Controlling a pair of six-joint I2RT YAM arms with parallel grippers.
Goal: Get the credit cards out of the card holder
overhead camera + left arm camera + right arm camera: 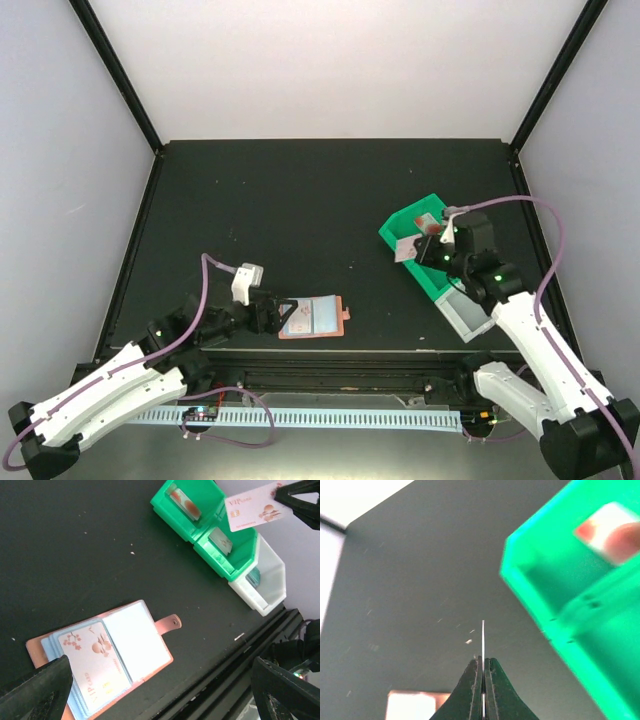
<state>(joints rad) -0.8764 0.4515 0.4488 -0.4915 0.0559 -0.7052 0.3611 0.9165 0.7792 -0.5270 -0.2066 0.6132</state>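
Top: holder (312, 318) laid open well left of bin (420, 262), left gripper (272, 313) at its far edge; card (408, 247) held over bin by right gripper (428, 240).
Left wrist: left jaws seen wide apart; second card (95, 665) pocketed in holder.
Right wrist: right jaws clamped on card, edge-on, left of bin.

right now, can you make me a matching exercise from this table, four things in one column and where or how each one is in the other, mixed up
Things
1. card holder
2. raised credit card
3. green bin
4. white bin

Places or states
a. pale, at the near end of the other bin
b. pinched in the right gripper
c. lying open on the table by the left gripper
d. two compartments, a card in each

Pairs: 1-c, 2-b, 3-d, 4-a
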